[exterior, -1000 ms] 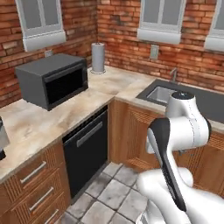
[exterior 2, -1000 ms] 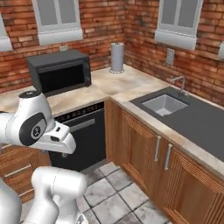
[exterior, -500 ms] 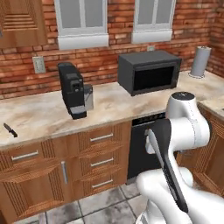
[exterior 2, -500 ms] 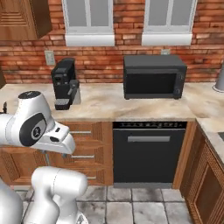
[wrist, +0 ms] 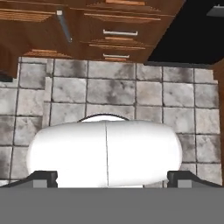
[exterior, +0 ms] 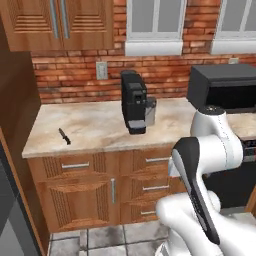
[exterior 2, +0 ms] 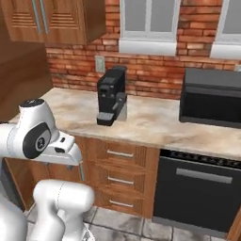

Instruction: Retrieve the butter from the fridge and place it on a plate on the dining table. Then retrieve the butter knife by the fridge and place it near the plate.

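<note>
Butter knife (exterior: 64,136): small, dark handle with a thin blade — lies flat on the beige marbled counter (exterior: 95,127), toward its left end, well apart from the coffee machine (exterior: 134,101).
Fridge (exterior: 9,215): a grey metal-look sliver at the lower left edge of the left base view, beside a brown wood side panel.
Coffee machine: black, boxy, upright against the red brick wall (exterior: 75,75).
Microwave (exterior 2: 211,97): black box on the counter's right part.
Dishwasher (exterior 2: 193,193): black front — the right base view shows it whole, under the counter.
Drawers (exterior: 140,182): brown wood, slim metal pulls.
Floor (wrist: 109,87): grey mottled stone tiles, seen in the hand view.
Gripper (wrist: 112,177): fingers spread wide, nothing between them, pointed down at the floor.
</note>
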You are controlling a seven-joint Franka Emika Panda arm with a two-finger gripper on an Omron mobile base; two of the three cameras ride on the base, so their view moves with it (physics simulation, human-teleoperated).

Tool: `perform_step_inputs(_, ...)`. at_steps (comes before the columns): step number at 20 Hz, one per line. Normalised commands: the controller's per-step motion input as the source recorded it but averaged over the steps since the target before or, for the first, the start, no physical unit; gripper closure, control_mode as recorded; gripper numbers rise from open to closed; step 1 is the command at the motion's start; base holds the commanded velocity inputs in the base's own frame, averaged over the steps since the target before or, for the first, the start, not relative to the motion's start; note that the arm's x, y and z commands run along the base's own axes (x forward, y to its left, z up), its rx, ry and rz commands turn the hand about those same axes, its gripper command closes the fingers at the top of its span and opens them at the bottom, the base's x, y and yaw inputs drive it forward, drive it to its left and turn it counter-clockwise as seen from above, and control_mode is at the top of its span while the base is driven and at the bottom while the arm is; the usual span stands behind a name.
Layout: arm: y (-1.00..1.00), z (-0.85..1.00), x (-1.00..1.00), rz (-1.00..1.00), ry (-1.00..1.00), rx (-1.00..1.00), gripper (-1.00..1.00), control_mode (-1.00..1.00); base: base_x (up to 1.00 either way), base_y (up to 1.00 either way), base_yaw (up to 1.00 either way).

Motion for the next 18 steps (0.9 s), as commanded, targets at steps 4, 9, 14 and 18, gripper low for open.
perform_step_inputs(4,0.0,0.0,0.0,0.0,0.0,0.0,-1.0,1.0,0.82,0.45,0.59)
perform_step_inputs(9,0.0,0.0,0.0,0.0,0.0,0.0,-1.0,1.0,0.51,0.22,0.56)
perform_step_inputs(14,0.0,0.0,0.0,0.0,0.0,0.0,-1.0,1.0,0.4,0.17,0.18)
perform_step_inputs(18,0.0,0.0,0.0,0.0,0.0,0.0,-1.0,1.0,0.05,0.54,-0.04)
